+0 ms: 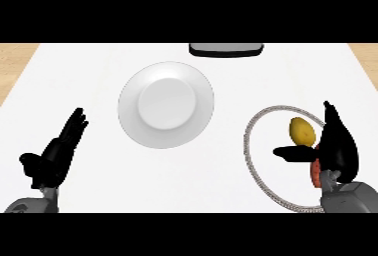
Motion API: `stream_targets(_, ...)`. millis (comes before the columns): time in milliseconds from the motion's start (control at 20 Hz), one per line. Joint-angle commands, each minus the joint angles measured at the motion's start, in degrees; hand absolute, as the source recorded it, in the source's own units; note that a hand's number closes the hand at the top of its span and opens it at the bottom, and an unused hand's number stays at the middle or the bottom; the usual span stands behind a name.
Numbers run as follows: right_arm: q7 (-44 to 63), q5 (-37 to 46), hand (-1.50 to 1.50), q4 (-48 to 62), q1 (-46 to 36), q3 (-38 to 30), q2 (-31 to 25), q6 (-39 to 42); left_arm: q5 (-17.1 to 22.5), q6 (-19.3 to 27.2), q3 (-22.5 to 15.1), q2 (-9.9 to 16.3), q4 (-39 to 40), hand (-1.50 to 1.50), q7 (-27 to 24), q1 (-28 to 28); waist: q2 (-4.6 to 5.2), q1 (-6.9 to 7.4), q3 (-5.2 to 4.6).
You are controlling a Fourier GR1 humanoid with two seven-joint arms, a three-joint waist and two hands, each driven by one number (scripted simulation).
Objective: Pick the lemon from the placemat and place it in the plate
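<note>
From my remote station, the right hand (336, 147) covers the near right part of the round white placemat (255, 125), hiding part of its grey braided rim, and the mat's lowest arc is cut off by the forearm. A reddish patch at the wrist is too blurred for me to identify. The lemon (301, 129) lies on the placemat, its long axis running roughly away from me, tilted slightly left at the far end. The right hand's fingers are straight, just right of the lemon, thumb out below it; I cannot tell if they touch. The white plate (166, 105) sits well apart to the left. My left hand (55, 152) rests open at lower left. A dark object (225, 49) is cropped at the counter's far edge.
</note>
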Motion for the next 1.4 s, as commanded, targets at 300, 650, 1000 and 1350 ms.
stream_targets(300, 9.38, -1.33, -1.5, 0.95, -2.05, -3.54, -1.14, 14.22, -1.02, -0.71, 0.64, -0.62, -4.12, 0.0, 3.5, 0.26, 0.17, 0.7, 0.11)
stream_targets(650, 5.44, -0.73, -1.5, 8.36, -4.49, -6.06, 3.33, 14.79, -4.55, 0.64, 0.75, -3.42, -1.94, 0.0, 4.11, -1.83, 0.21, 0.71, 0.13)
stream_targets(1000, 0.84, 1.34, -1.5, 14.29, -4.27, -9.48, 3.15, 16.15, -4.46, -2.35, 3.51, -3.61, 0.84, 0.0, 5.42, -5.0, 0.24, 0.44, 0.13)
stream_targets(1350, -10.16, 4.38, -1.5, 30.07, -7.92, -12.06, 8.35, 8.52, -6.3, -3.84, 5.68, -5.41, 5.81, 0.0, -1.91, -3.95, 0.39, 0.7, 0.14)
